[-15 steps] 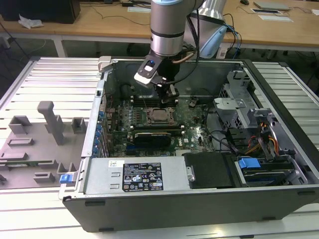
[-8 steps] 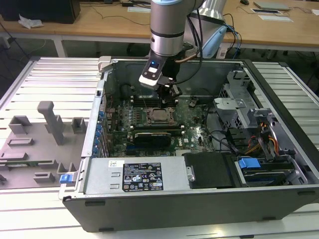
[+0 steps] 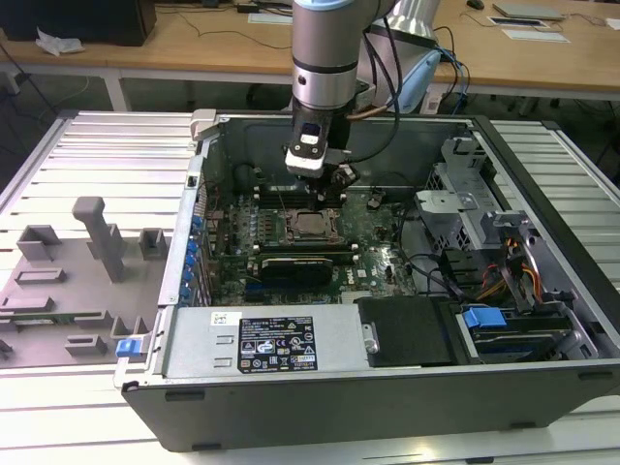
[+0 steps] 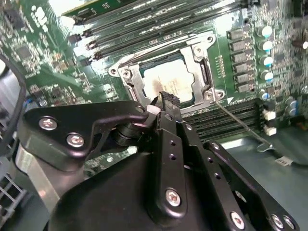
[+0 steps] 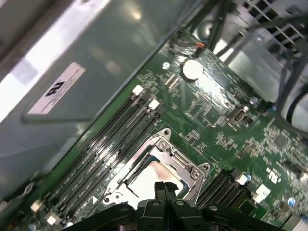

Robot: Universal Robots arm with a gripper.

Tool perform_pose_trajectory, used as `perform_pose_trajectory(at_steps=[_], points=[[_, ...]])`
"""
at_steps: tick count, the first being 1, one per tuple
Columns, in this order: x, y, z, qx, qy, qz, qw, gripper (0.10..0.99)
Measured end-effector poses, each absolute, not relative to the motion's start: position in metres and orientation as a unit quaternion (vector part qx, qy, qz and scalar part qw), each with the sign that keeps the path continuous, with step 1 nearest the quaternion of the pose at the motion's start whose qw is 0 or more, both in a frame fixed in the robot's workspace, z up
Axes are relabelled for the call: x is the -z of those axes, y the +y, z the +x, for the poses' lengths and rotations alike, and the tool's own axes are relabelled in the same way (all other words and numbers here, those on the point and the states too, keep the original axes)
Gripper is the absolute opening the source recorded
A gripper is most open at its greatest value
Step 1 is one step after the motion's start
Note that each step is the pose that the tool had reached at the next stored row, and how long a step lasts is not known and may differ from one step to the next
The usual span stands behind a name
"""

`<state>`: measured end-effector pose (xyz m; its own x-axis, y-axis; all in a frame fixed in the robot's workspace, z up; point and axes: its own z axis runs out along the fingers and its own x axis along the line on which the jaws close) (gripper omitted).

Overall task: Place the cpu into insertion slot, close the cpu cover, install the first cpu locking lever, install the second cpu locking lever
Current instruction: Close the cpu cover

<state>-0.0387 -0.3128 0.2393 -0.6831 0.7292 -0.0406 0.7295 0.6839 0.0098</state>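
The cpu (image 4: 169,79) lies flat in the insertion slot (image 5: 135,169), silver face up, on the green board inside the open computer case. The silver cpu cover (image 4: 132,82) is folded down around the chip's edges. A thin metal locking lever (image 4: 240,123) sticks out from one socket corner, away from the frame. My gripper (image 4: 166,99) hovers just above the socket, with its black fingertips (image 5: 159,186) pressed together and nothing between them. In the exterior view the gripper (image 3: 327,186) hangs a little above the cpu (image 3: 312,225).
Long black memory slots (image 4: 144,19) flank the socket on both sides. A row of capacitors (image 4: 263,53) stands beside it. Drive bays and cable bundles (image 3: 504,262) fill the case at the exterior view's right. A grey fixture tray (image 3: 77,271) lies outside at the left.
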Motion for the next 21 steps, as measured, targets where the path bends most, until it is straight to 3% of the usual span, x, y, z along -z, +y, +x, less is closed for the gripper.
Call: perform_pose_trajectory(at_steps=[21], points=[[-0.2382, -0.3128, -0.0387, -0.001, 0.987, 0.160, 0.021, 0.106]])
